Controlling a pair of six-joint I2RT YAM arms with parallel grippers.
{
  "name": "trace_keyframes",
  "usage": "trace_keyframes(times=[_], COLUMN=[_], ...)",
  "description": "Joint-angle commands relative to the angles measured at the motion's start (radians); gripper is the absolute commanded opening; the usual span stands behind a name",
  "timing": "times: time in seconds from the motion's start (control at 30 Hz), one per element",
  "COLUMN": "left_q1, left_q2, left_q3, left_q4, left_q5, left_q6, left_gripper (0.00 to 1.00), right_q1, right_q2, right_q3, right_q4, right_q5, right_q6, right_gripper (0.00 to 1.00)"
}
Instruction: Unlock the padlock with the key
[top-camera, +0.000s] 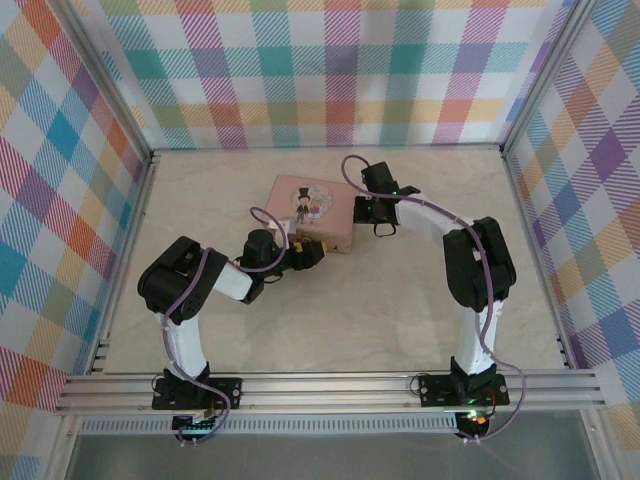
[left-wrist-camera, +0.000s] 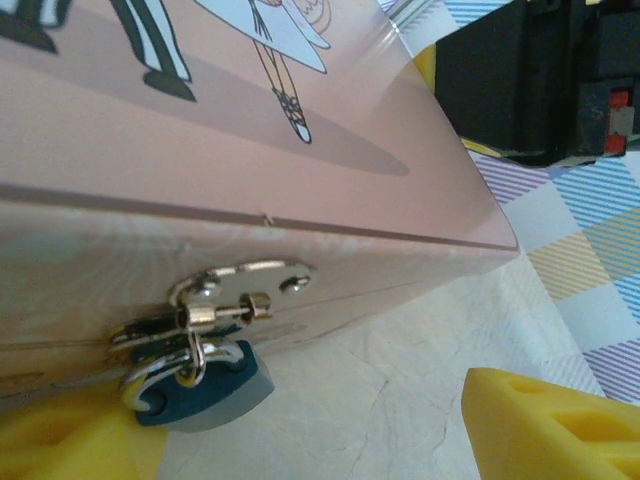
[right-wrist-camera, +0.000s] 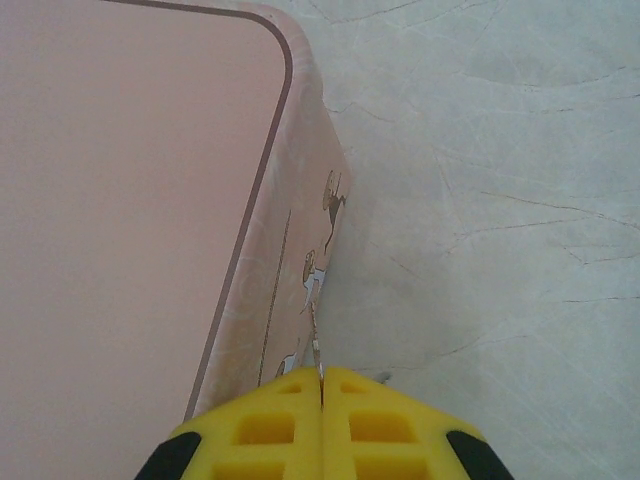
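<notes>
The left arm rose from its base at the tabletop's near edge, folded at the elbow and reached right toward the middle, the left gripper levelled low. At the wrist its yellow fingers stood well apart. The right arm stood upright from the near edge, bent at the elbow and stretched left and toward the far edge. The right gripper pointed down, its yellow fingers pressed together, pinching the key.

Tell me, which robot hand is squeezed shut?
The right hand: its yellow fingers press together, pinching a thin pale sliver, probably the key. The left hand has its fingers wide apart, the blue padlock between them.
</notes>
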Motion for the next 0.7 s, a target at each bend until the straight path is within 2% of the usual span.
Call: trace_keyframes(times=[0.0,0.03,0.07,0.13,0.37,0.53,0.67], left_q1=[0.009,0.012,0.013,0.015,0.017,0.022,0.032], left_q2=[-0.013,-0.016,-0.020,-0.024,-0.009,0.007,0.008], left_q3=[-0.024,-0.032,-0.035,-0.037,-0.020,0.028,0.016], left_q4=[0.184,0.194,0.192,0.180,0.157,0.030,0.001], left_q5=[0.047,0.046,0.048,0.053,0.041,0.013,0.005], left_q6=[-0.023,-0.030,-0.030,-0.029,-0.046,-0.061,-0.082], left_gripper=[0.75,0.74,0.69,0.68,0.70,0.73,0.73], right_q1=[0.010,0.010,0.009,0.009,0.010,0.010,0.010], right_q2=[0.019,0.019,0.017,0.017,0.008,-0.005,-0.012], right_q3=[-0.006,-0.005,-0.005,-0.006,-0.016,-0.024,-0.030], right_q4=[-0.012,-0.011,-0.013,-0.013,-0.011,-0.008,-0.007], right_q5=[-0.023,-0.022,-0.020,-0.020,-0.021,-0.020,-0.016], right_q6=[0.000,-0.001,-0.001,-0.003,-0.001,-0.001,-0.007], right_gripper=[0.00,0.00,0.00,0.00,0.00,0.00,0.00])
